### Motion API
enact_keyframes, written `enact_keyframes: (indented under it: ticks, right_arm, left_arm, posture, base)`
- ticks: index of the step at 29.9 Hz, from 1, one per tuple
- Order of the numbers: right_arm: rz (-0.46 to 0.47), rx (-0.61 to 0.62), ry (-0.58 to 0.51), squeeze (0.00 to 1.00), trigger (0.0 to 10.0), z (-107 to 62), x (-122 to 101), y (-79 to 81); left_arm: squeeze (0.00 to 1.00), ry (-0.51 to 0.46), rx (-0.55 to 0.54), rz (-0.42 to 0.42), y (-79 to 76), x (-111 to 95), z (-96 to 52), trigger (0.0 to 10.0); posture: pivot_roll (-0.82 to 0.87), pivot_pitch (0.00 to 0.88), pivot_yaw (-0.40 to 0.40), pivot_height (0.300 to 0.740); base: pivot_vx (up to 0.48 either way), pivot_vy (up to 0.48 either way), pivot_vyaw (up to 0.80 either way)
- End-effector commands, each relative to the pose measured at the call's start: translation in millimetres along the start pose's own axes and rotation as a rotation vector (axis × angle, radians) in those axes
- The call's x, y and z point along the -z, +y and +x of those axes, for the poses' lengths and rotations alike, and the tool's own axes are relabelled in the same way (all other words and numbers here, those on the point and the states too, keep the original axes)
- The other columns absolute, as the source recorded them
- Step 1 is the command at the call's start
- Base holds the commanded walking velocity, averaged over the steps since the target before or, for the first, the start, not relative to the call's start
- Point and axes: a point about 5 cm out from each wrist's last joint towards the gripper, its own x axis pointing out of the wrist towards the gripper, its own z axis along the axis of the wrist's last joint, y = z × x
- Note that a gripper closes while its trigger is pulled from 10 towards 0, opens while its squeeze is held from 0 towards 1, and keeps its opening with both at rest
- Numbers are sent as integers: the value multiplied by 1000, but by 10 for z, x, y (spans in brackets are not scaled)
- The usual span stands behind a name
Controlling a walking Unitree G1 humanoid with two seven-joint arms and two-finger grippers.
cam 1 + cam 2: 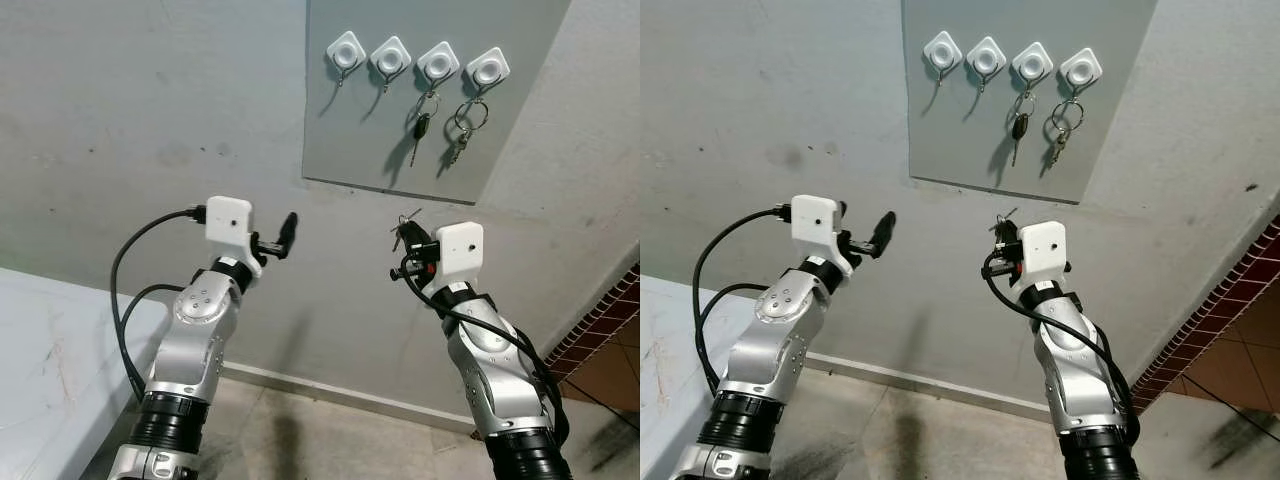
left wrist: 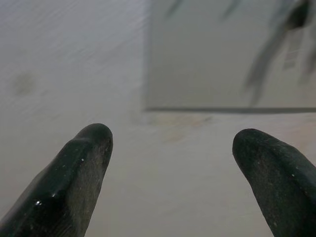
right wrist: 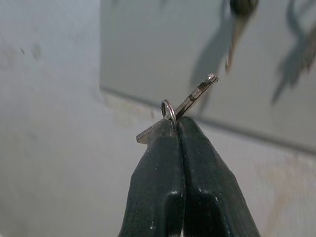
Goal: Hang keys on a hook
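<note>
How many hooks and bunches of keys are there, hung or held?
Hooks: 4 — empty, empty, holding keys, holding keys
Key bunches hung: 2
Key bunches held in the right gripper: 1
Total: 7

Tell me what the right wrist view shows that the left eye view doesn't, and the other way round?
The right wrist view shows, close up, the key and its ring pinched between the right gripper's shut fingers. The left eye view shows the four hooks, of which two are bare and two carry hanging keys, and the left gripper, raised and holding nothing. Both share the grey board on the wall, with the right gripper below it.
</note>
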Motion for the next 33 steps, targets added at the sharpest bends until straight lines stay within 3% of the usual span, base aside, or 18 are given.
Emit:
enact_keyframes:
  ticks: [1, 4, 11, 18, 33]
  right_arm:
    - [0, -18, -44, 0, 10000, 88, -111, -13]
    - [-11, -27, -64, 0, 10000, 183, -192, -49]
    - [-27, -45, -126, 0, 10000, 449, -448, -143]
    - [-30, -64, -143, 0, 10000, 575, -530, -155]
    - [-1, -68, -173, 0, 10000, 863, -733, -169]
  left_arm:
    - [0, -32, 43, 20, -55, -101, 23, 10000]
    - [0, -50, 67, 30, -74, -182, 70, 10000]
    - [0, -95, 82, 70, 43, -391, 219, 10000]
    - [0, -117, 95, 88, 66, -497, 298, 10000]
    - [0, -164, 158, 86, -95, -659, 402, 10000]
  posture:
    - [4, 0, -19, 736]
    - [6, 0, -22, 736]
    - [0, 6, -19, 736]
    - [4, 22, -20, 736]
    - [12, 57, -20, 736]
  base:
    - [0, 0, 0]
    - [0, 0, 0]
    - [0, 0, 0]
    - [0, 0, 0]
    - [0, 0, 0]
